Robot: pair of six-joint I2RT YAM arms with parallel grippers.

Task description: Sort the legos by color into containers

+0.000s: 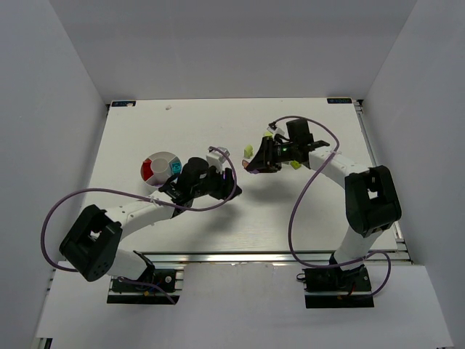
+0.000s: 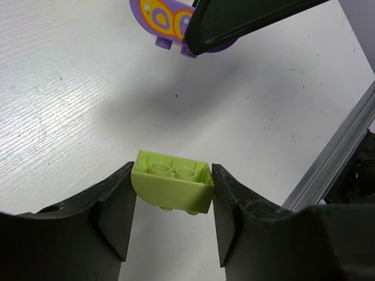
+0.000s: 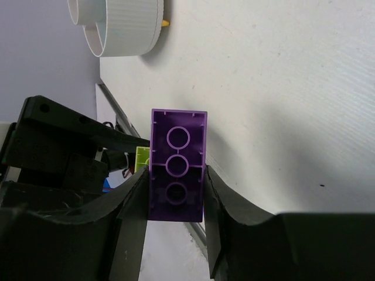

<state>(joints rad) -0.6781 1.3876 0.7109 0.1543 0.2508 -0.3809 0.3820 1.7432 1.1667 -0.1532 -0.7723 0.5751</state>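
Two bricks in hand at once, one per arm, presumably each bound for a wedge of its own colour; clamped in the left gripper (image 2: 173, 175), fingers (image 2: 114, 211) drawn in to brick width, a lime-green brick (image 2: 174, 188), rounded on one side, pinched by its two ends, ringed face toward the camera, apparently clear of the table (image 2: 64, 99); clamped in the right gripper (image 3: 174, 175), jaws likewise part-closed, a purple brick (image 3: 177, 137), hollow underside to the camera, held by its long sides low down, the far half jutting past the fingertips; flat-side grips probably chosen for a steady release; left arm (image 1: 142, 211) stretched low from the near-left corner toward the table's middle, wrist just right of the dish (image 1: 163, 155); right arm (image 1: 372, 200) up along the right edge, then folded back leftward, gripper near the middle; dish left of centre, red and teal showing in two wedges; wedge meant for lime or purple not decidable; loose lime bricks (image 1: 248, 151) beside the right gripper, toward the far edge; printed face of the held purple brick turned toward the left wrist camera, partly behind the right gripper's black finger.
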